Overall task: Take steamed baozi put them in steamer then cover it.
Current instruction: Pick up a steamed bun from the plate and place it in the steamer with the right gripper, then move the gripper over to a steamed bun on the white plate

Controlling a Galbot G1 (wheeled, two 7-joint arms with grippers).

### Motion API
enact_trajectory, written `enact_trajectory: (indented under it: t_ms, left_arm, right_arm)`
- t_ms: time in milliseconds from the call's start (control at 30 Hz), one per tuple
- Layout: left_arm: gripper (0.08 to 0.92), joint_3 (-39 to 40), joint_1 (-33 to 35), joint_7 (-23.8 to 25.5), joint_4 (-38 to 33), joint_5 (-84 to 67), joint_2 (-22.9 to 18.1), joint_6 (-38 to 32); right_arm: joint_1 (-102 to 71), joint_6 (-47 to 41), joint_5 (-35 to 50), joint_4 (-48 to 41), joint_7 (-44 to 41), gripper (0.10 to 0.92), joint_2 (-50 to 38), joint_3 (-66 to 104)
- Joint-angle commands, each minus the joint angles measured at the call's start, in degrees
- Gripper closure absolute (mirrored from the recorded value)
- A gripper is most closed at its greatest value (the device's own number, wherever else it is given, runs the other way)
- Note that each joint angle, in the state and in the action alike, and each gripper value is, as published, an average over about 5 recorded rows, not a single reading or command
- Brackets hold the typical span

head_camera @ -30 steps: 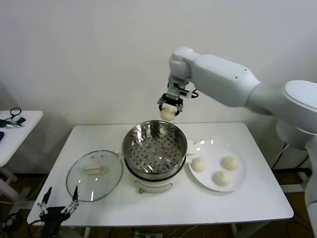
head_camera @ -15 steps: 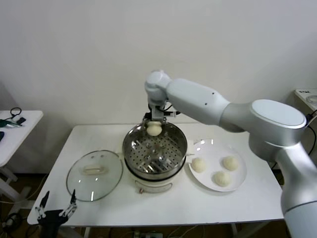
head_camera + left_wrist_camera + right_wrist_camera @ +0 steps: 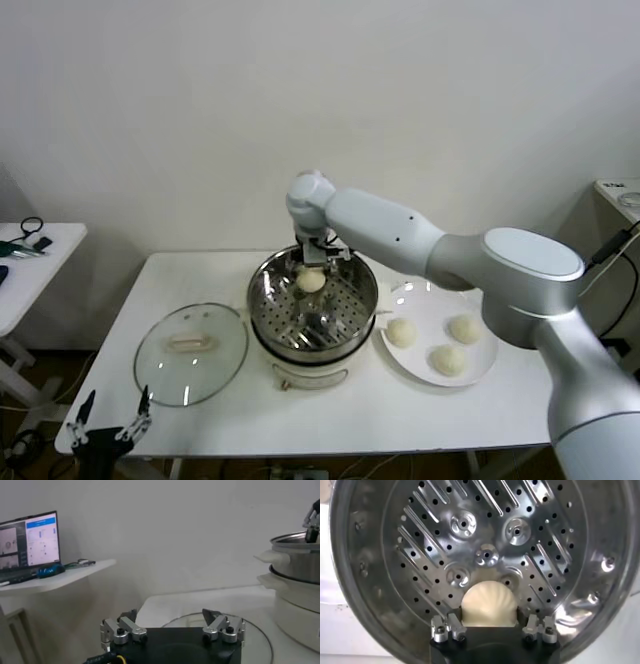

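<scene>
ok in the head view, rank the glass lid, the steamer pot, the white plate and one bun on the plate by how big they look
1. Steamer pot, widest.
2. Glass lid and white plate: too close to rank.
3. Bun on the plate, far the smallest.

All sit at similar depth on the table, so nearness hardly matters.

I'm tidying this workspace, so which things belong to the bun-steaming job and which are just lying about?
Job: the bun in the right gripper over the steamer; three buns on the plate; glass lid.

Lying about: side table with cables; laptop; left gripper, idle.
</scene>
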Motion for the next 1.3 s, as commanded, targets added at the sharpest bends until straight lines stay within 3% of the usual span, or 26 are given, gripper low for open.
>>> enact_trajectory:
  t_ms: [33, 133, 400, 700, 967, 1300]
  left_arm:
    - [0.177, -0.17, 0.30, 0.07, -0.01, -0.55, 0.16, 0.12]
    - [0.177, -0.28, 0.38, 0.02, 0.00, -0.68, 0.17, 0.05]
    - [0.177, -0.53, 0.68, -0.08, -0.34, -0.76, 0.16, -0.02]
    - [0.177, -0.40, 0.90, -0.11, -0.73, -0.60, 0.11, -0.23]
    - [0.177, -0.32, 0.44, -0.06, -1.23, -0.24, 0.07, -0.07]
    - [0.177, -0.24, 0.55, -0.01, -1.78, 0.23, -0.14, -0.18]
  right_arm:
    - [-1.32, -0.11, -2.09, -0.65, 0.30, 0.262, 0.49, 0.48]
    - [-1.35, -0.32, -2.96, -0.49, 0.23, 0.215, 0.57, 0.86]
    - [0.83, 0.08, 0.43, 1.79, -1.51, 0.202, -0.95, 2.04]
    - [11.47, -4.36, 16.83, 8.53, -5.85, 0.203, -10.30, -2.45]
    - [19.84, -24.76, 41.86, 11.30, 5.20, 0.203, -24.25, -18.48]
    - [16.07, -49.12, 55.56, 11.47, -0.71, 0.203, -33.62, -20.80]
